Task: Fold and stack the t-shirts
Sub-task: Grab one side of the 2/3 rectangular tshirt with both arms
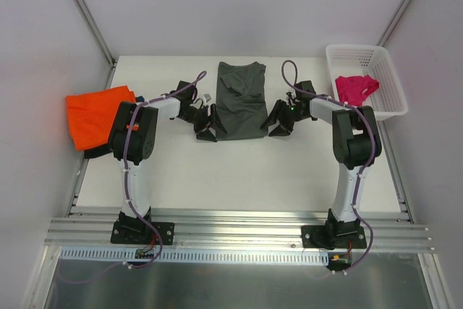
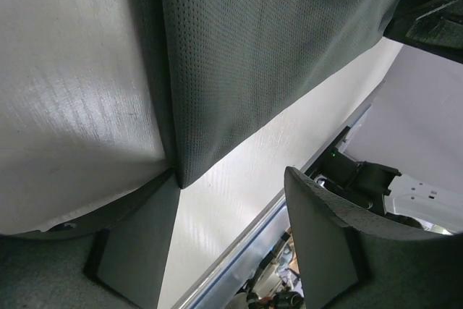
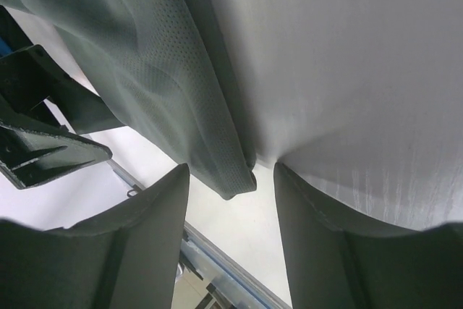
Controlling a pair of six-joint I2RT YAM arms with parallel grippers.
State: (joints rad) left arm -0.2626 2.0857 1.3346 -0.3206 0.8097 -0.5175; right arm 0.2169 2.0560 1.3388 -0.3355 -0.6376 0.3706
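Note:
A dark grey t-shirt [image 1: 241, 99] lies partly folded at the back middle of the table. My left gripper [image 1: 206, 129] stands open at its near left corner. In the left wrist view that corner of the grey t-shirt [image 2: 253, 48] ends right at the tip of one finger [image 2: 137, 251], and the gap of the left gripper [image 2: 231, 200] holds only table. My right gripper [image 1: 278, 124] is open at the near right corner. There the hem of the grey t-shirt [image 3: 166, 70] pokes between the tips of the right gripper [image 3: 230, 175], ungripped. An orange t-shirt [image 1: 94, 113] lies at the left edge. A magenta t-shirt [image 1: 356, 88] sits in the basket.
The white lattice basket [image 1: 383, 59] stands at the back right corner. Something dark [image 1: 95, 154] peeks out under the orange t-shirt. Bare white table [image 1: 239, 179] stretches from the grey t-shirt to the arm bases. A metal rail [image 1: 239, 226] runs along the near edge.

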